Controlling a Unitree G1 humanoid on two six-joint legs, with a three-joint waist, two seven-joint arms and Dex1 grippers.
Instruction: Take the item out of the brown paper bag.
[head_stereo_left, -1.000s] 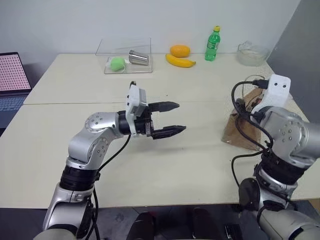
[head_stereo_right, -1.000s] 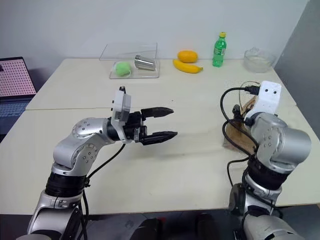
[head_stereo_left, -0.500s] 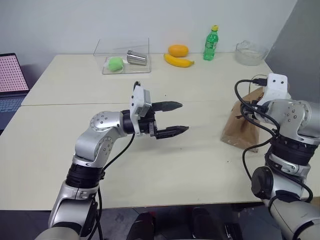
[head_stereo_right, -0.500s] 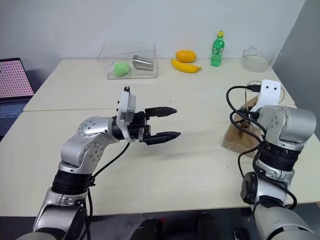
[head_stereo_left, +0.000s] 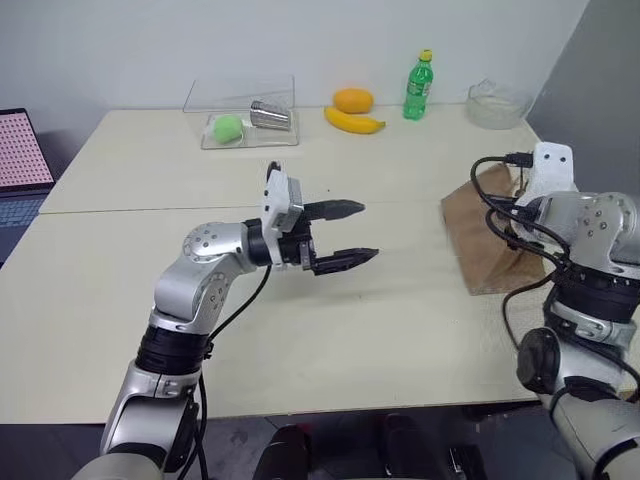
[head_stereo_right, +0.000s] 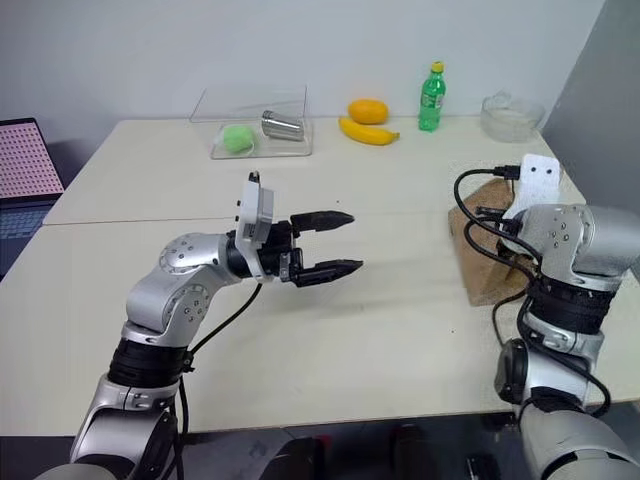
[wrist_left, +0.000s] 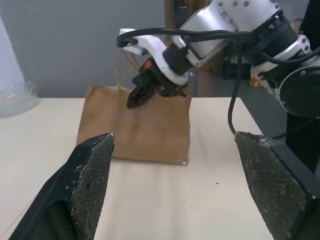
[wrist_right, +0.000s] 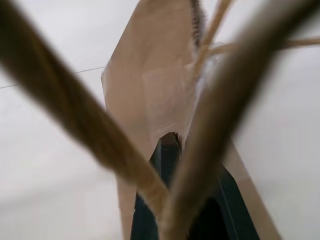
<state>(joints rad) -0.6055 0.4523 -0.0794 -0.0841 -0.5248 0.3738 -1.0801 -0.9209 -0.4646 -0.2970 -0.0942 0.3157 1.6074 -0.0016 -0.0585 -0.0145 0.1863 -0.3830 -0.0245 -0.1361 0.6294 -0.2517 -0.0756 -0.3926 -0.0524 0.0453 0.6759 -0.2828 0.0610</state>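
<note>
The crinkled brown kraft paper bag (head_stereo_left: 487, 237) lies on the beige table (head_stereo_left: 400, 320). In the left wrist view, the right gripper (wrist_left: 141, 94) is seen pinched shut on its upper edge; the left gripper (head_stereo_left: 350, 233) is held wide open, well apart. A grey wall (wrist_left: 75, 40) is seen behind.

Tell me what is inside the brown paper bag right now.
The brown paper bag hides its contents: its paper sides cover the inside. At its top edge the right gripper is shut on the paper beside the handles.

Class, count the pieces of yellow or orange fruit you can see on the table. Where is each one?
2. A banana and an orange just behind it, both at the far edge, left of the green bottle. The paper bag may hide more.
</note>
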